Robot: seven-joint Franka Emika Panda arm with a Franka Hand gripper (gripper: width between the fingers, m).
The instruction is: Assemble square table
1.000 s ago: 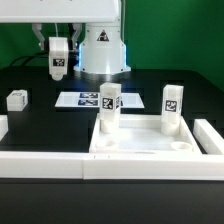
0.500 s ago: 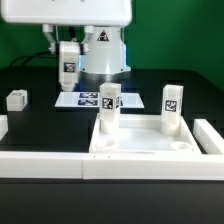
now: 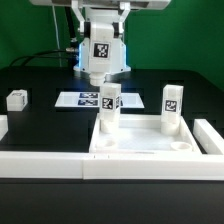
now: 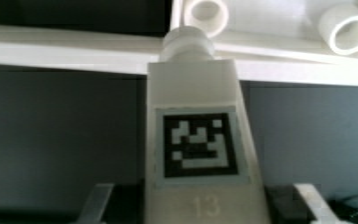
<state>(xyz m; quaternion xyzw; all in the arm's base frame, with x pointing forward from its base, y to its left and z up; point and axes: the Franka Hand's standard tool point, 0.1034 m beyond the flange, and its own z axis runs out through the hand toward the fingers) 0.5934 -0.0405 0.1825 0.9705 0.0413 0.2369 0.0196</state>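
Held leg in the air over the far side of the tabletop, two near sockets free.

The gripper pinches the held leg by its flat sides. The leg is upright, peg end down, probably so it can go straight into a socket of the tabletop. The seated legs fill the far corners. The loose leg waits at the exterior view's left. The wrist view shows a black-and-white tag and what looks like "13" below it.

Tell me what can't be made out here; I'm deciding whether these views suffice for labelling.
- Exterior view: the marker board is partly hidden behind an upright leg.
- Wrist view: the tabletop is blurred, cropped and blocked by the held leg.
- Wrist view: the gripper is mostly cropped by the edge.
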